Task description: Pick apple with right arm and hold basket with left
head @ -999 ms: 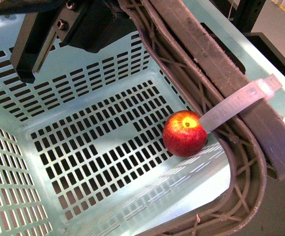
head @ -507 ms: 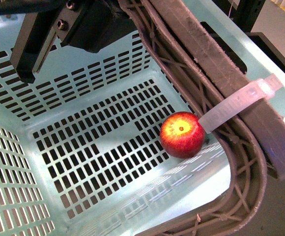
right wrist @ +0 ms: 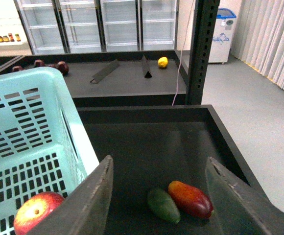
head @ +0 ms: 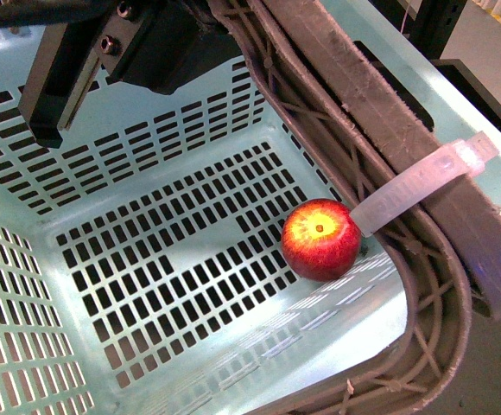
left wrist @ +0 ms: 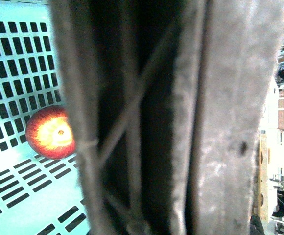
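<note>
The red apple [head: 321, 239] with a yellow patch round its stem lies on the slotted floor of the mint-green basket [head: 147, 259], in the corner under my left gripper's brown-grey finger [head: 380, 112] with the white zip tie [head: 419, 186]. It also shows in the left wrist view [left wrist: 50, 132] and the right wrist view [right wrist: 36, 211]. My left gripper is shut on the basket's side; its own finger fills its view. My right gripper [right wrist: 159, 196] is open and empty, outside the basket, over the dark tray.
A red-orange mango [right wrist: 190, 198] and a dark green oval fruit [right wrist: 163, 205] lie in a black tray [right wrist: 220, 132] beside the basket. A black post [right wrist: 201, 49] stands behind it. A shelf with a yellow fruit [right wrist: 162, 62] is farther back.
The apple has rolled slightly left and turned, its yellow patch now facing more upward. The basket and the grippers have barely moved.
</note>
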